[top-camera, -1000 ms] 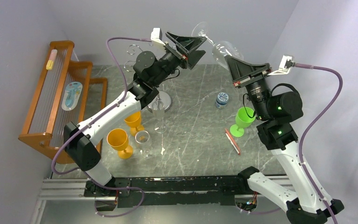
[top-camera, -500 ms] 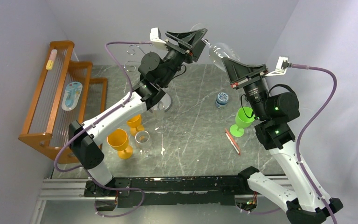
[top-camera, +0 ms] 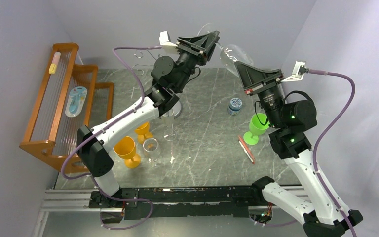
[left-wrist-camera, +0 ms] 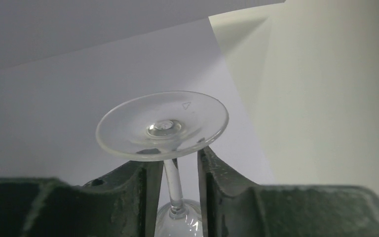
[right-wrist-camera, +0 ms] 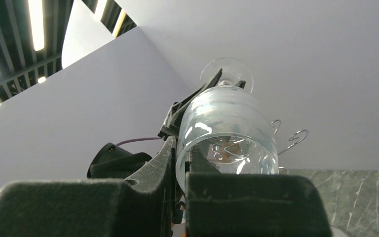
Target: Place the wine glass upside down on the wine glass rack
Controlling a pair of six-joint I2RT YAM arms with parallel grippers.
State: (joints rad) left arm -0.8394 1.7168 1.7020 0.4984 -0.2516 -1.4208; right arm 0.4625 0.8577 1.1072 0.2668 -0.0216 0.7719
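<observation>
Left jaws have drawn in from wide apart to a close straddle of the stem, and the left arm [top-camera: 128, 111] has stretched a little further up. The glass [top-camera: 231, 52] and the right arm [top-camera: 301, 163] have barely shifted.

The glass hangs in the air over the desk's [top-camera: 212, 140] far edge, at 12 o'clock in the top view. It is tilted, its long axis running from the bowl at 4 o'clock to the foot at 10 o'clock. The right jaws are clamped on the bowl's rim; the right wrist view shows the glass wall running down between them. In the left wrist view the stem [left-wrist-camera: 171, 180] stands upright between the left jaws, foot at 12 o'clock just over their tips and bowl at 6 o'clock. These jaws are not yet clamped: the stem sits against or just beside the 9 o'clock one, and a gap shows on the 3 o'clock side. The handover likely turns on them meeting squarely across the stem, just under the foot.

The rack [top-camera: 139, 53] stands at 9 o'clock from the glass, so the left arm is the nearer.

A small triangle mark [left-wrist-camera: 186, 104] shows on the foot. The tin [top-camera: 235, 104] and the packet [top-camera: 75, 101] on the wooden rack [top-camera: 54, 123] are too small to read.
</observation>
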